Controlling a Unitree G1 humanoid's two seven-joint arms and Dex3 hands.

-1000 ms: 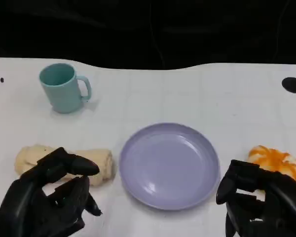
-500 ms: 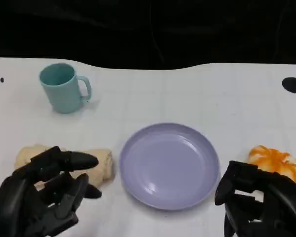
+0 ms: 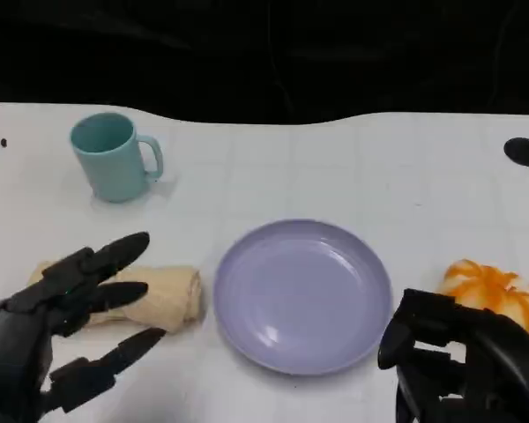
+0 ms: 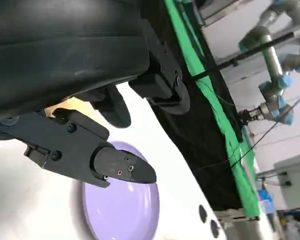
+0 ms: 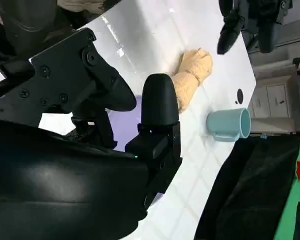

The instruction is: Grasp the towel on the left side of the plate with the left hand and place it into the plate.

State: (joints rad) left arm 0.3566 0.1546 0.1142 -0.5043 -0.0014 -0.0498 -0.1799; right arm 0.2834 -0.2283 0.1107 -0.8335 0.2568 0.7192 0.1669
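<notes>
My left hand (image 3: 57, 330) sits at the lower left of the head view, fingers spread wide and holding nothing, hovering over the near end of the towel (image 3: 159, 295). The fingertips point toward the plate (image 3: 301, 295), with the thumb apart below the other fingers, so the hand looks set for a wrap-around grip that has not begun. My right hand (image 3: 463, 366) sits at the lower right with its fingers curled in on nothing that I can see.

The towel lies just left of the plate, near its rim but not clearly touching it. It is a cream roll lying lengthwise left to right, and the right wrist view shows it slightly pinched in the middle, like a soft bundle. I judge it light, limp and easily squashed, not slippery and not fragile. It should sag at both ends if lifted, so I would close around the middle of the roll and squeeze firmly enough that the layers do not unroll.

Right of the plate lies an orange pumpkin-shaped thing (image 3: 494, 291). Farther back, at the upper left, a teal mug (image 3: 113, 157) stands upright, well apart from the towel.
</notes>
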